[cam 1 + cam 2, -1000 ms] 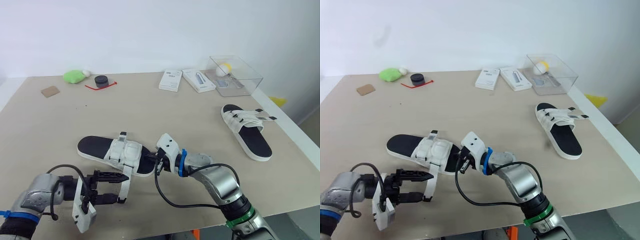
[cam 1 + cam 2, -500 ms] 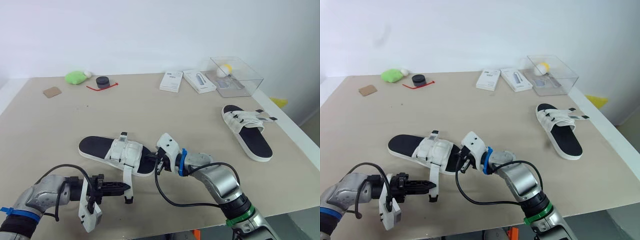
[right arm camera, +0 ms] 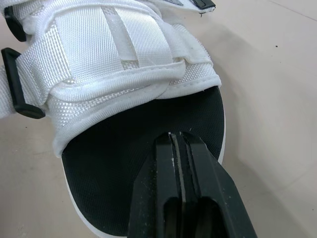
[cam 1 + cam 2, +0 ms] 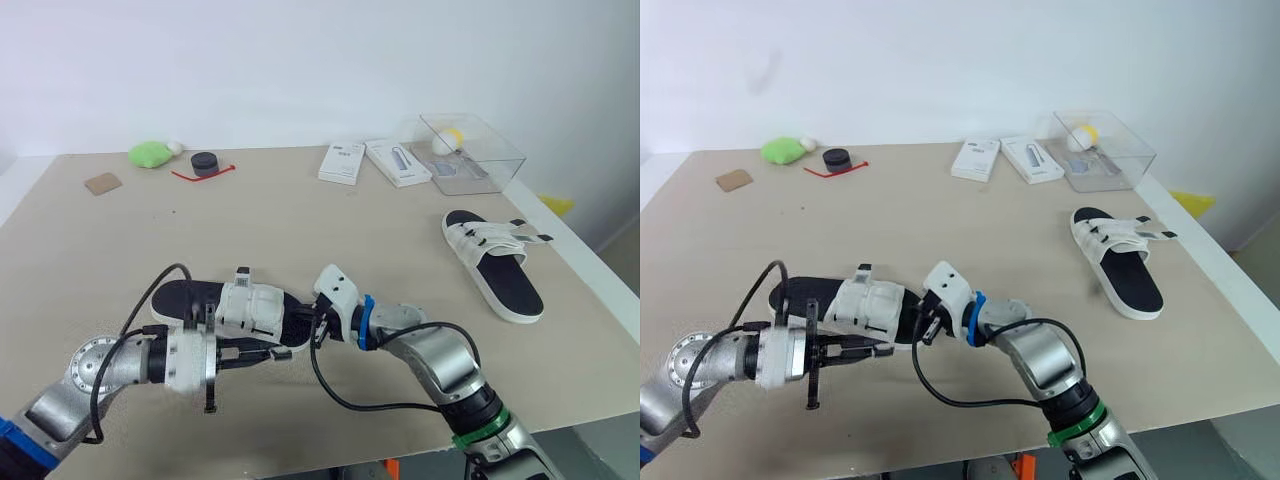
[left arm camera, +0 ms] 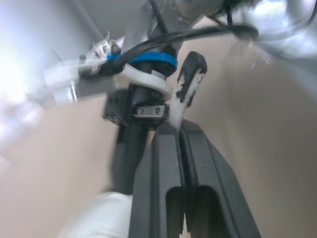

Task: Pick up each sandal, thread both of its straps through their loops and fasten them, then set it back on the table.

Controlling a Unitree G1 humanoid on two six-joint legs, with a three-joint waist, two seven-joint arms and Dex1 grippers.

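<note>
Left end effector point(image 4: 262, 354) pinches the white black-tipped strap point(image 5: 185, 87); black-soled white sandal point(image 4: 255, 305) sits at its 12 o'clock, long axis 10-to-4.

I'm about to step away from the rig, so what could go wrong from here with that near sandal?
The left pincer pinches the strap close to its black tip, so the strap may slip out when pulled toward a loop. The right pincer is shut over the footbed of the near sandal rather than gripping it, so the sandal may slide.
</note>
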